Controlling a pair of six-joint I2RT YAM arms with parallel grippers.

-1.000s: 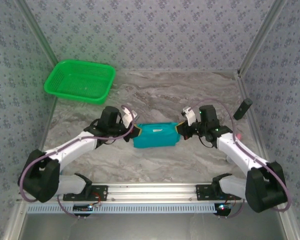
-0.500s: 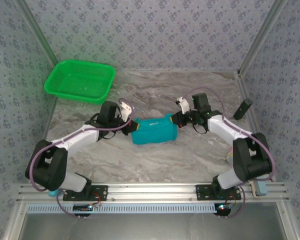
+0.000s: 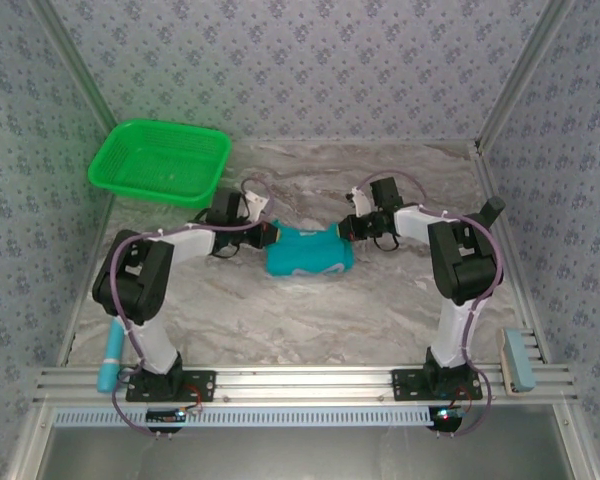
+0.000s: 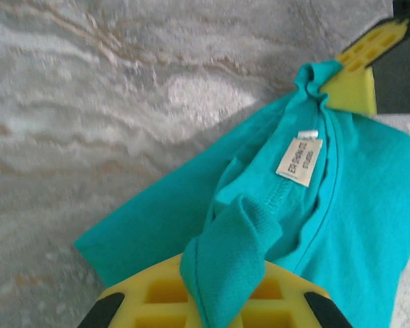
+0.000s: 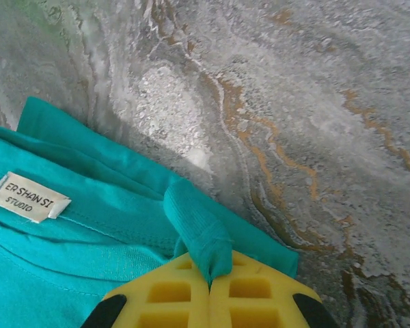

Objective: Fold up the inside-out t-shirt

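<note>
The teal inside-out t-shirt [image 3: 308, 254] lies bunched in a narrow folded bundle at the middle of the marble table, its neck label [image 4: 299, 160] facing up. My left gripper [image 3: 267, 233] is shut on the ribbed cloth at the bundle's left end [image 4: 225, 263], with a fold of teal squeezed between its yellow pads [image 4: 157, 294]. My right gripper [image 3: 346, 226] is shut on the right end, a ribbed fold [image 5: 199, 232] pinched between its yellow pads [image 5: 260, 294]. The white label [image 5: 27, 197] also shows in the right wrist view.
A bright green mesh basket [image 3: 160, 160] stands at the back left. A black cylinder [image 3: 488, 215] leans by the right wall. A teal tool [image 3: 110, 362] and a sponge-like block [image 3: 517, 360] rest near the front rail. Papered walls close in on three sides.
Both grippers have carried the shirt's ends away from me toward the back of the table, the arms stretching out. The bundle has shifted back slightly and bunched up more.
</note>
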